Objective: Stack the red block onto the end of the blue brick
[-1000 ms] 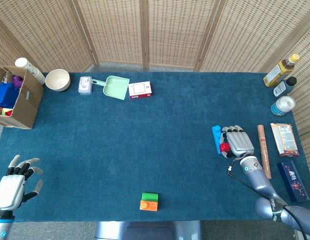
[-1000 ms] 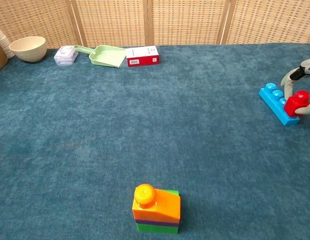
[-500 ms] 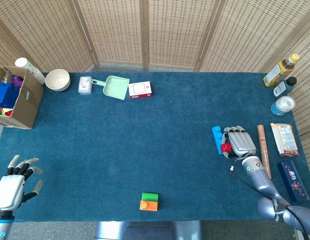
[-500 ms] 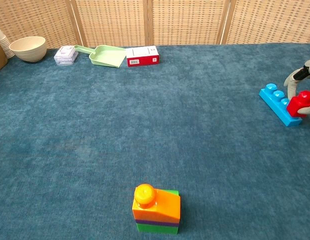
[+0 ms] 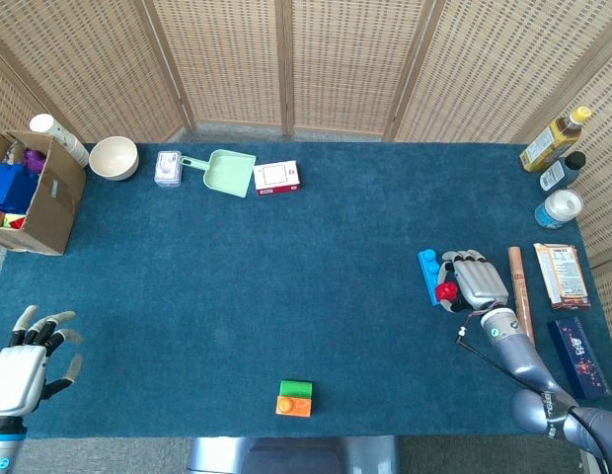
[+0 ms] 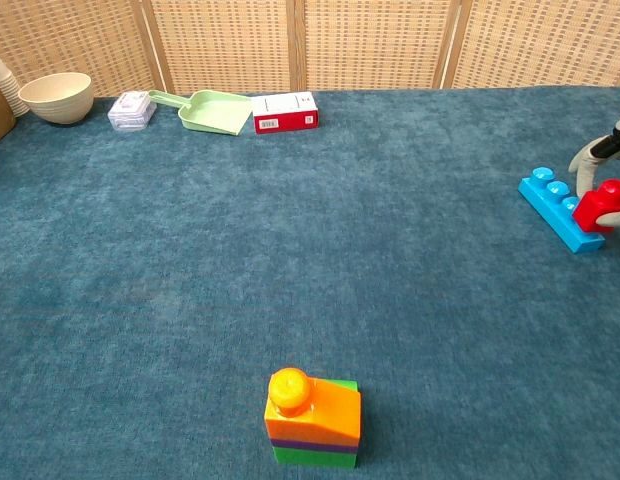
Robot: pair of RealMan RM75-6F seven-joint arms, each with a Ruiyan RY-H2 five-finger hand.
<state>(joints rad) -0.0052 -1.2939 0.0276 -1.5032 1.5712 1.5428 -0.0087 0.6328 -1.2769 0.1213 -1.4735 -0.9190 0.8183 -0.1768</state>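
The long blue brick (image 5: pixel 427 274) (image 6: pixel 552 207) lies on the blue cloth at the right side of the table. A red block (image 5: pixel 445 291) (image 6: pixel 599 205) sits on its near end. My right hand (image 5: pixel 477 282) (image 6: pixel 602 152) lies just right of the brick, fingers pointing away, and its thumb and a finger hold the red block. In the chest view only two fingertips show at the right edge. My left hand (image 5: pixel 27 358) hangs at the table's near left corner, fingers spread, holding nothing.
A green and orange block stack (image 5: pixel 295 398) (image 6: pixel 313 416) stands near the front edge. At the back left are a bowl (image 5: pixel 114 157), a clear box (image 5: pixel 168 167), a green scoop (image 5: pixel 226 172), a red carton (image 5: pixel 276 177) and a cardboard box (image 5: pixel 35 194). Bottles (image 5: pixel 557 168), a wooden stick (image 5: pixel 521 296) and packets (image 5: pixel 561 274) line the right edge.
My right hand and the red block have shifted slightly rightwards, the block settling on the brick's near end. My left hand has stayed where it was.
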